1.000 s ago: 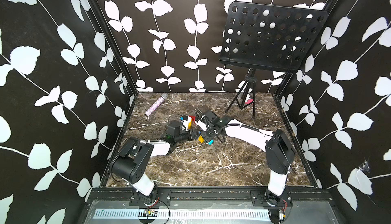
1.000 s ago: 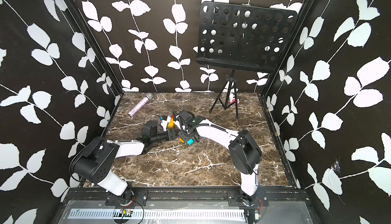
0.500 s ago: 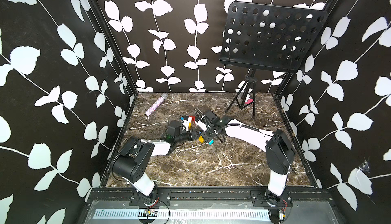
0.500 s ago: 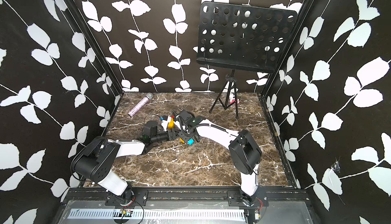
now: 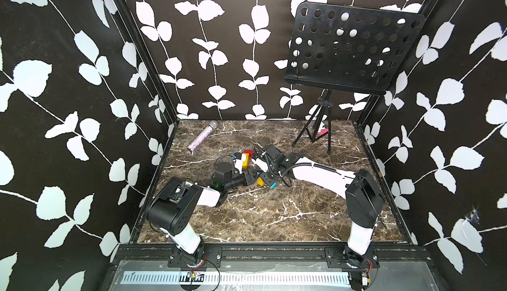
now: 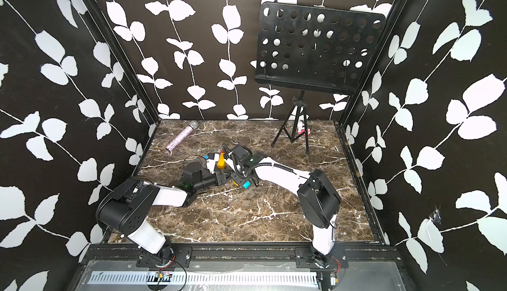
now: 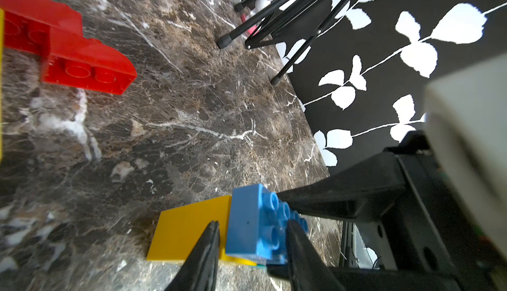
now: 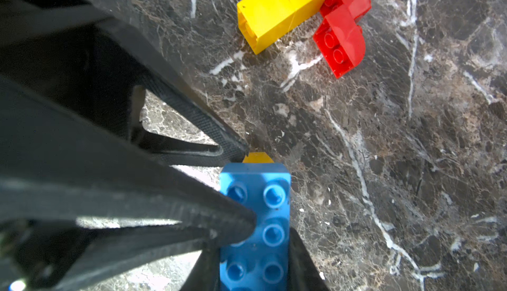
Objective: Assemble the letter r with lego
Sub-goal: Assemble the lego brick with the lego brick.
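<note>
Brown marble table (image 5: 274, 215), blue brick (image 8: 270, 251) at mid-table w/ yellow brick (image 7: 186, 229) flush against it, right gripper (image 8: 252, 259) clamped on it, left gripper (image 7: 252, 229) jaws part-open astride it, grip unclear, yellow-red lego cluster (image 8: 301, 9) lying nearby, untouched

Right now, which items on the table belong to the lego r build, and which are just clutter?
Job:
- blue brick
- yellow brick against it
- teal brick
- two joined yellow bricks
- two red bricks

Lying about:
- glittery microphone
- music stand
- small red-and-white object by its legs
</note>
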`<state>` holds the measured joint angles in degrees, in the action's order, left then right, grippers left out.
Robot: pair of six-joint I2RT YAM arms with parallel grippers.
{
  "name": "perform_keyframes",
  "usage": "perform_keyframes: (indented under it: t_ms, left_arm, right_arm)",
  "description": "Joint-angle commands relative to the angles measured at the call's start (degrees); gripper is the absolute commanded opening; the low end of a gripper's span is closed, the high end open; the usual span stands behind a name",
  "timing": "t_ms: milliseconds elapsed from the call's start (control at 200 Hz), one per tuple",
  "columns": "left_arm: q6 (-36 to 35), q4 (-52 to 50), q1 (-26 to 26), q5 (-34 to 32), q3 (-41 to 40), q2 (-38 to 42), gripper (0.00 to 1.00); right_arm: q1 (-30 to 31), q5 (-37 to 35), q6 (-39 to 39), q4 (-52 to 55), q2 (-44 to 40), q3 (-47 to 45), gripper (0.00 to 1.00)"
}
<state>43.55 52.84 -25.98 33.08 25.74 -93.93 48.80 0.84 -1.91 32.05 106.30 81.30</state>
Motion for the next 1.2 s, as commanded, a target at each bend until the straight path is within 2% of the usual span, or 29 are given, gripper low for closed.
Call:
perform_keyframes:
  t_ms: [0, 115, 345, 525, 750, 980, 1090, 1195]
  left_arm:
    - [0.38, -8.38, 0.34, -3.41, -5.06, -3.67, 0.40]
    - [0.62, -6.96, 0.36, -3.16, -5.32, -4.65, 0.41]
    - [1.16, -7.43, 0.29, -0.61, -0.76, -4.25, 0.45]
    - [-0.47, -13.39, 0.31, -1.08, 1.68, -0.31, 0.47]
    - [-2.37, -18.22, 0.33, -2.04, 1.63, 2.52, 0.45]
    - [-1.59, -15.62, 0.24, -2.44, -0.18, -0.24, 0.35]
    - [0.01, -10.95, 0.22, -1.74, -1.74, -2.90, 0.25]
    - [1.79, -5.67, 0.18, -1.44, -3.92, -5.55, 0.23]
  right_arm:
    - [-0.02, -0.86, -0.29, 11.87, 3.65, -4.75, 0.00]
    - [-0.02, -1.98, -0.52, 12.05, 3.39, -4.87, 0.00]
    - [-0.02, -2.67, -0.55, 12.36, 2.60, -1.86, 0.00]
    - [-0.02, -1.68, -0.29, 8.21, -1.32, -2.44, 0.00]
    - [-0.02, 0.21, 1.15, 12.12, 1.33, -0.22, 0.00]
    - [-0.02, -0.84, 1.64, 13.57, 2.86, -0.27, 0.00]
    - [0.03, -1.17, 1.89, 13.97, 3.38, 0.22, 0.00]
    - [-0.02, -1.20, 2.09, 14.48, 4.39, 0.93, 0.00]
